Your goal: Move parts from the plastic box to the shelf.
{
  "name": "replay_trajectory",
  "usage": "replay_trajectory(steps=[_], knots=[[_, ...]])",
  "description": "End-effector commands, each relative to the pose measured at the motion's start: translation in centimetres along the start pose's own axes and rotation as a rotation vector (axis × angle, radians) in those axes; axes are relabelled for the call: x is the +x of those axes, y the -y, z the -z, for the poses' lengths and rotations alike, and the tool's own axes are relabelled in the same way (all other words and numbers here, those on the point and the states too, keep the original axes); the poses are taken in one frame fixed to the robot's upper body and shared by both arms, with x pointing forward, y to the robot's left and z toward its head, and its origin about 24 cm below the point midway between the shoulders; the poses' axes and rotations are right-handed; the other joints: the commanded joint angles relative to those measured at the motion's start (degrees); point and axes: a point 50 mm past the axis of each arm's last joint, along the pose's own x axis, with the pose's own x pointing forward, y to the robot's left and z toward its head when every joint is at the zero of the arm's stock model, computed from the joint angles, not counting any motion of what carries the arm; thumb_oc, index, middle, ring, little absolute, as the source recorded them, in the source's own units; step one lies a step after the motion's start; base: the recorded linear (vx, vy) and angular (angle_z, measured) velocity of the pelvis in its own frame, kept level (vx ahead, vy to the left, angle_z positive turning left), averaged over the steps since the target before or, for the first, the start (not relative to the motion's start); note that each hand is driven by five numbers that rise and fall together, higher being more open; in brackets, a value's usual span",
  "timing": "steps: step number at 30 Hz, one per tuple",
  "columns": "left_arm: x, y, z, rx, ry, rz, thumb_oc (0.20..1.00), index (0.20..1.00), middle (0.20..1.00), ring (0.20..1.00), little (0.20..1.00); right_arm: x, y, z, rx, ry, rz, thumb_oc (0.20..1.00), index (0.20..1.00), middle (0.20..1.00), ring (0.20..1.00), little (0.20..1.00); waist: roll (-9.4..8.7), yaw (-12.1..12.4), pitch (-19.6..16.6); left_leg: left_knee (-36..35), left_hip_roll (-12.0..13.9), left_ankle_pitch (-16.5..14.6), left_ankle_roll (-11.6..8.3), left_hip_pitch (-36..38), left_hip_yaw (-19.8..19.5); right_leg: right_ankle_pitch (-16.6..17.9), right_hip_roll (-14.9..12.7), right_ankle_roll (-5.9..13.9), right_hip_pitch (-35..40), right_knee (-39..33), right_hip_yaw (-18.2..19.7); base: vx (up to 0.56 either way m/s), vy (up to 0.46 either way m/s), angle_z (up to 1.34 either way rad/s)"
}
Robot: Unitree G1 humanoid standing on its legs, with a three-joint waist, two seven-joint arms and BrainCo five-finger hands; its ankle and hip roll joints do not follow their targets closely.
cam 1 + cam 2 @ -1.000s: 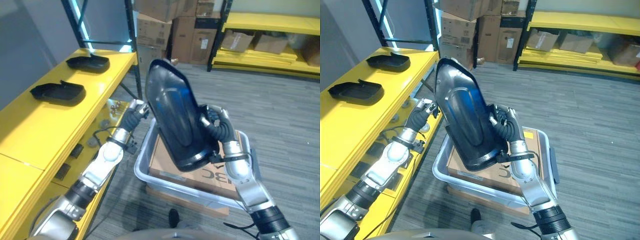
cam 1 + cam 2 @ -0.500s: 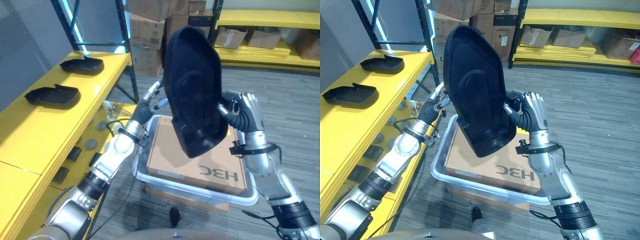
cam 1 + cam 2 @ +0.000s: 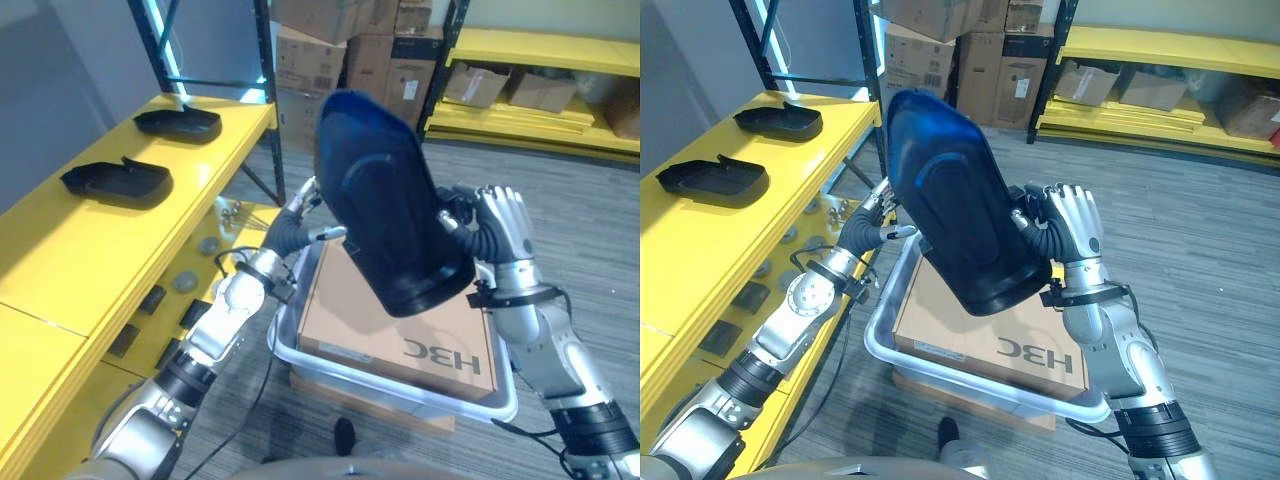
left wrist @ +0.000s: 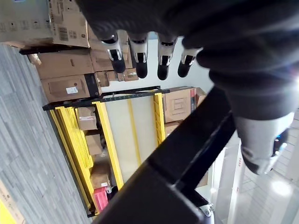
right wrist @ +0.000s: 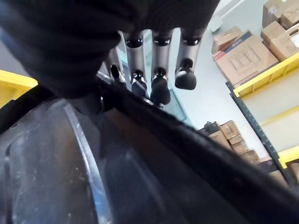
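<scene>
A large black moulded part (image 3: 385,215) hangs tilted above the grey plastic box (image 3: 300,345), held by my right hand alone. My left hand (image 3: 297,212) lies against its left rim with fingers (image 4: 140,60) straight and the rim (image 4: 177,172) running between them and the thumb. My right hand (image 3: 500,225) grips the right rim, its fingers (image 5: 159,60) hooked over the edge of the part (image 5: 70,177). A brown cardboard box (image 3: 400,320) lies in the plastic box. On the yellow shelf (image 3: 60,260) at the left rest two smaller black parts (image 3: 117,182) (image 3: 178,123).
A black rack post (image 3: 265,90) rises at the shelf's far end. Stacked cardboard boxes (image 3: 340,50) stand behind, and a yellow rack (image 3: 540,60) with boxes fills the back right. Small round pieces (image 3: 185,282) sit on the lower shelf level. Grey carpet lies to the right.
The black part has risen a little over the box. My left hand has come up onto its rim.
</scene>
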Motion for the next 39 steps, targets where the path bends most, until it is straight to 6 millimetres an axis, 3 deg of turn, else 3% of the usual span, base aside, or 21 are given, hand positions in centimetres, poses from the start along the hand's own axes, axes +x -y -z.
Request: replay_trajectory(steps=[1, 3, 10, 19, 29, 39], knots=[[0.0, -0.9, -0.6, -0.016, 0.051, -0.013, 1.000, 1.000, 1.000, 1.000, 1.000, 1.3, 3.1, 2.3, -0.136, -0.055, 0.144, 0.200, 0.200, 0.200, 0.200, 0.200, -1.58, 0.7, -3.4, 0.1, 4.4, -2.4, -1.34, -2.2, 2.6, -13.4, -1.7, 2.77, 5.6, 2.6, -1.0, 0.00, 0.000, 0.00], [-1.0, -1.7, -0.4, -0.018, 0.038, -0.039, 1.000, 1.000, 1.000, 1.000, 1.000, 0.9, 3.6, 3.6, -0.167, -0.119, 0.166, 0.200, 0.200, 0.200, 0.200, 0.200, -1.65, 0.9, -3.5, 0.1, 4.2, -2.6, -1.20, -2.2, 2.6, -13.4, -1.8, 2.80, 5.7, 2.5, -1.0, 0.00, 0.000, 0.00], [-1.6, -1.9, 0.1, -0.020, 0.011, -0.043, 1.000, 1.000, 1.000, 1.000, 1.000, 1.1, 3.3, 3.5, -0.140, -0.121, 0.165, 0.200, 0.200, 0.200, 0.200, 0.200, -1.70, 1.2, -3.6, 0.1, 4.1, -2.7, -1.05, -2.2, 2.5, -13.5, -1.9, 2.75, 5.8, 2.4, -1.0, 0.00, 0.000, 0.00], [-1.2, -1.1, 1.6, -0.012, -0.055, -0.045, 1.000, 1.000, 1.000, 1.000, 1.000, 2.0, 2.3, 1.7, -0.051, -0.063, 0.171, 0.200, 0.200, 0.200, 0.200, 0.200, -1.76, 1.3, -3.6, 0.1, 4.0, -2.7, -0.86, -2.0, 2.5, -13.5, -2.0, 2.66, 5.9, 2.5, -0.8, 0.00, 0.000, 0.00], [1.7, 2.7, 2.6, -0.260, -0.145, 0.025, 1.000, 1.000, 1.000, 1.000, 1.000, 4.4, -0.6, -2.8, 0.154, 0.092, 0.084, 0.200, 0.200, 0.200, 0.200, 0.200, -1.55, 1.0, -3.4, 0.2, 3.9, -2.6, -0.74, -1.9, 2.6, -13.5, -2.1, 2.63, 5.8, 2.8, -0.6, 0.00, 0.000, 0.00], [2.6, 3.8, 1.7, -0.494, -0.127, 0.058, 1.000, 1.000, 1.000, 1.000, 1.000, 4.9, -1.6, -4.4, 0.224, 0.147, 0.032, 0.200, 0.200, 0.200, 0.200, 0.200, -1.35, 0.8, -3.2, 0.2, 3.9, -2.5, -0.78, -1.8, 2.8, -13.5, -2.1, 2.70, 5.8, 3.2, -0.7, 0.00, 0.000, 0.00]])
